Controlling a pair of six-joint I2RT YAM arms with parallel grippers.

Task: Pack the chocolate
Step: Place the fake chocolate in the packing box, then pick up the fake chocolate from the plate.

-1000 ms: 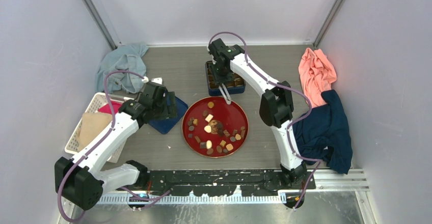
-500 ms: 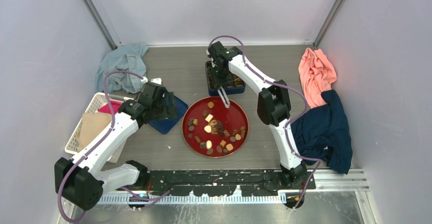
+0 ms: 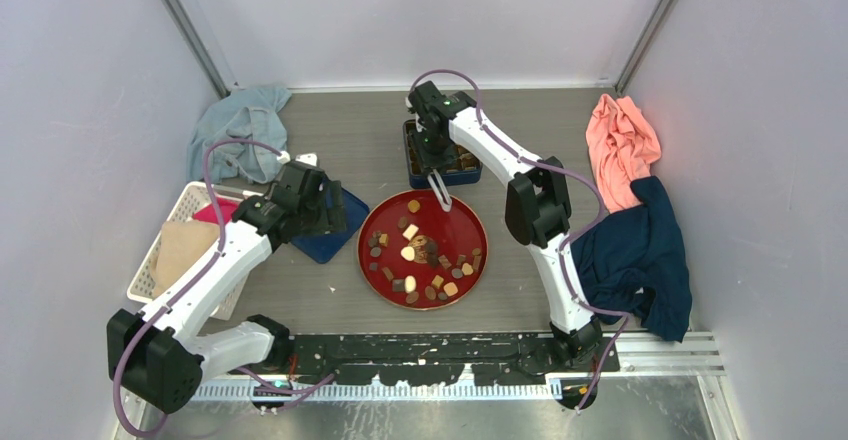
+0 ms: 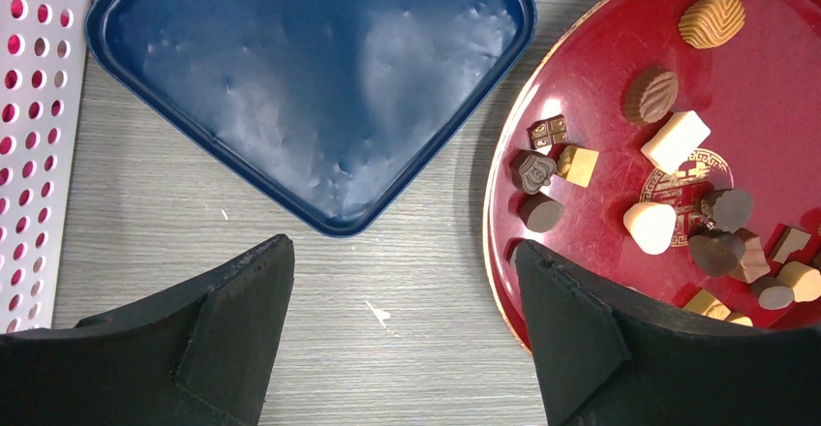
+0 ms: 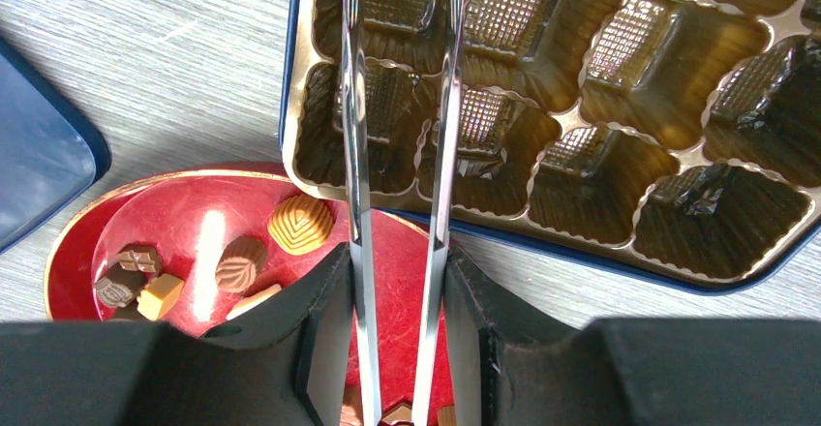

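Observation:
Several small chocolates (image 3: 420,255), dark, tan, orange-brown and cream, lie on the red plate (image 3: 470,222). The blue box with a gold tray (image 3: 462,168) stands just behind the plate. My right gripper (image 3: 432,150) is over the box's left part, shut on metal tongs (image 5: 440,155). The tong tips reach over empty tray cells (image 5: 600,97). The right-hand cells in view are empty. An orange-brown chocolate (image 5: 300,223) lies near the plate's (image 5: 126,218) far rim. My left gripper (image 4: 405,271) is open and empty over the blue lid (image 4: 310,87), left of the plate (image 4: 591,106).
A white basket (image 3: 175,250) holding pink and tan items stands at the left, also in the left wrist view (image 4: 29,136). A blue-grey cloth (image 3: 240,130) lies at the back left. A salmon cloth (image 3: 620,145) and a navy cloth (image 3: 640,260) lie at the right.
My right arm with the tongs moved slightly down over the box a second ago, then stayed still. The left arm has not moved.

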